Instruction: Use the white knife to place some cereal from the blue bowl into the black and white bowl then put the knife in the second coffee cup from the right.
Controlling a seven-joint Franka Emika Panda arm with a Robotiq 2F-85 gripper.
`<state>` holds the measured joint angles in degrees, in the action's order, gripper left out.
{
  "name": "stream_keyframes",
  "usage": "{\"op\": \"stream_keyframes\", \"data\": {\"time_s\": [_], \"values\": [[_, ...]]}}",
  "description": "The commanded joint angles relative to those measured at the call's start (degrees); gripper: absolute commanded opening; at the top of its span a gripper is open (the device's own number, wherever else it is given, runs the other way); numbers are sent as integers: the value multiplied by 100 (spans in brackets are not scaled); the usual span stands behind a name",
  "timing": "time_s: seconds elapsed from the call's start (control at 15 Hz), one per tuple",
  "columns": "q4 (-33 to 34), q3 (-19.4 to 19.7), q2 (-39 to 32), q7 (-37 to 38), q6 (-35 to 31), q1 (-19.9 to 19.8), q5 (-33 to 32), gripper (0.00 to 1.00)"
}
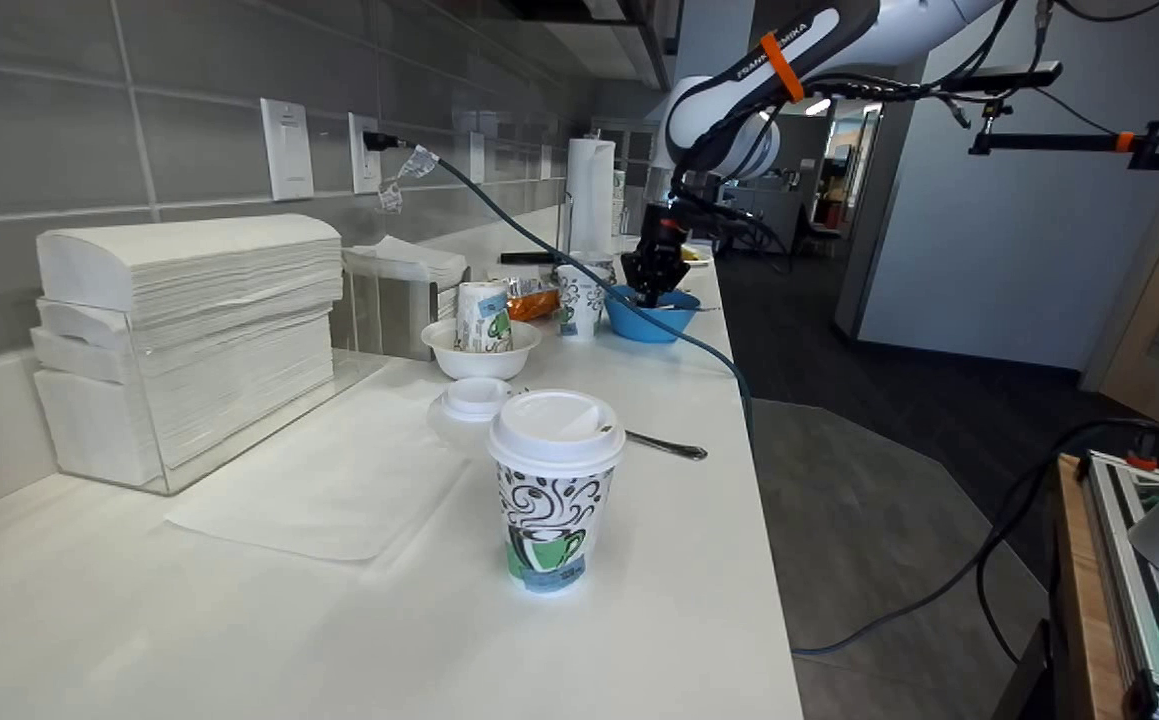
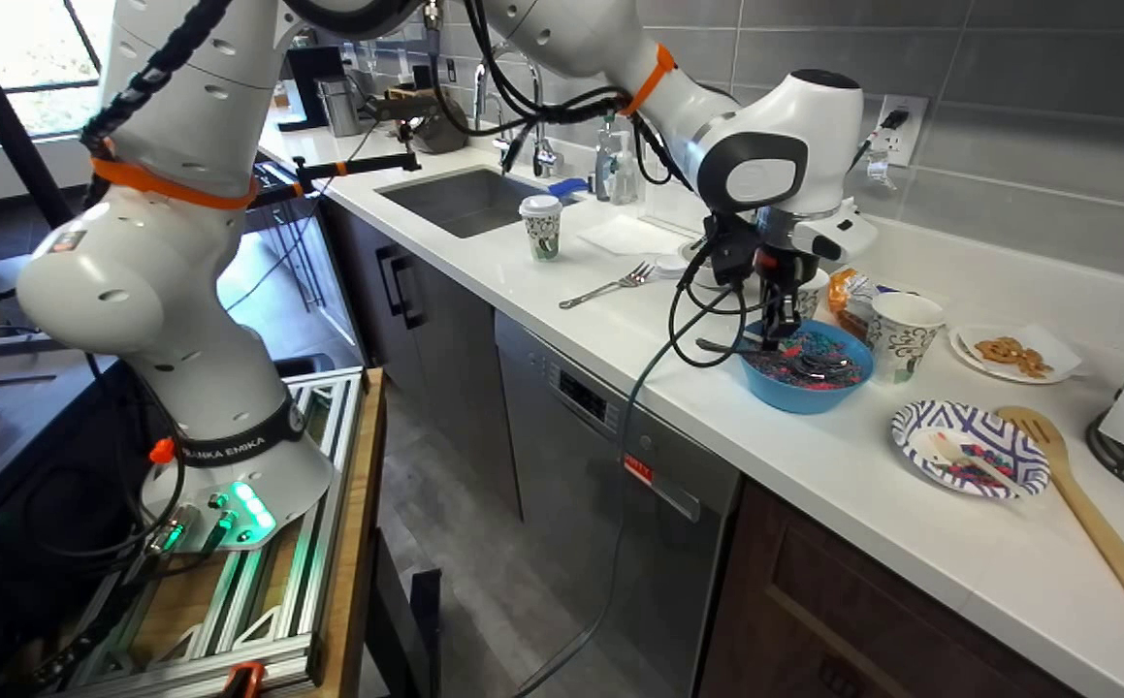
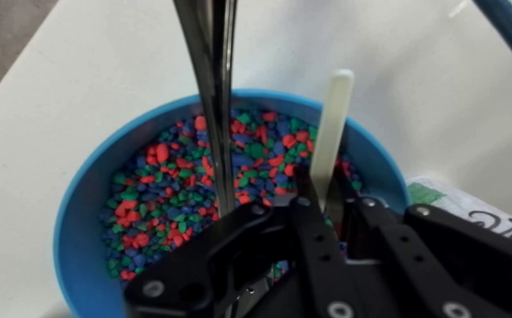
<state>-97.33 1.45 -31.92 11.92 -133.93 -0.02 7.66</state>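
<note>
The blue bowl holds red, green and blue cereal bits; it also shows in the wrist view. My gripper points down into it, also in both exterior views, with its fingers close against both sides of the white knife. The knife's handle end sticks up past the rim; its lower end is hidden. A metal utensil also stands in the bowl. The patterned bowl, right of it, holds some bits and a white utensil. The second cup from the right is partly hidden behind my gripper.
The rightmost cup stands beside the blue bowl. An orange packet, a pretzel plate and a wooden utensil lie nearby. A lidded cup and fork are further off. A blue-green cable hangs over the counter edge.
</note>
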Motion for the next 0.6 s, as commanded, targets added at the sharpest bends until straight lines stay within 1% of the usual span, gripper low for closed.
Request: {"op": "stream_keyframes", "data": {"time_s": [0.0,0.27,0.53], "values": [[78,58,-33,183,46,13,-4,3],[18,67,-3,130,-114,12,-24,3],[-34,-12,3,-41,-185,-23,37,3]]}}
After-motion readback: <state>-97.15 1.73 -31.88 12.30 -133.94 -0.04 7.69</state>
